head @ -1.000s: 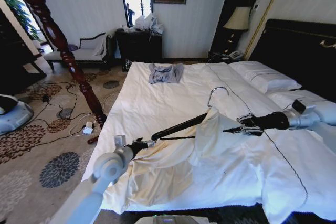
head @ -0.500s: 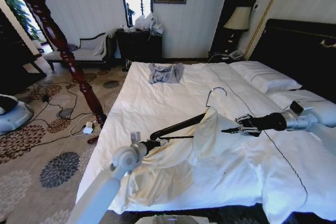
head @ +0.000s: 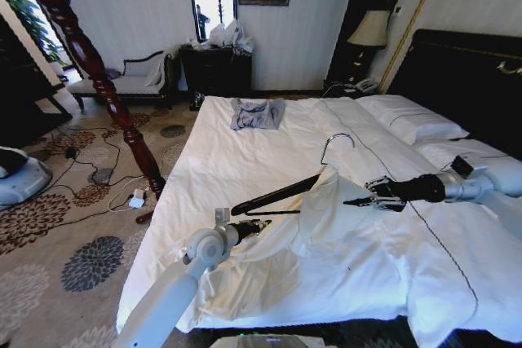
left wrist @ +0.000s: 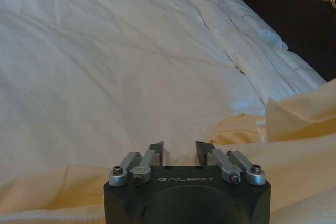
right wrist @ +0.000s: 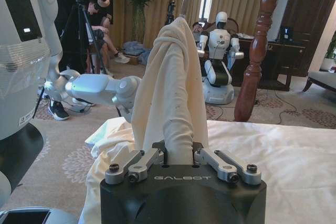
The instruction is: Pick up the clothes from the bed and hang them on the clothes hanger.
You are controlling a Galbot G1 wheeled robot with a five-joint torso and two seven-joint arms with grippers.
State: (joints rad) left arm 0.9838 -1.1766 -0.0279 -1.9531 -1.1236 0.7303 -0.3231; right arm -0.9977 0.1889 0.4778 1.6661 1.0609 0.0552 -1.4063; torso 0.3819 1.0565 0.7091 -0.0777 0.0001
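Right tool (head: pixel 352 201) clamps the clothes (head: pixel 322 205) mid-bed (head: pixel 245 160); left tool (head: pixel 263 224), parted and empty, hovers near the foot edge.

Left tool (left wrist: pixel 179 148) held low, fingers parted; right tool (right wrist: pixel 180 155) extended leftward, fingers clamped.

The clothes (head: pixel 326 201) were soft, thin cream cloth — matt and creased; the clothes hanger (head: pixel 273 197) matt black with a shiny metal hook; the bed (head: pixel 245 152) smooth white cotton-like sheeting.
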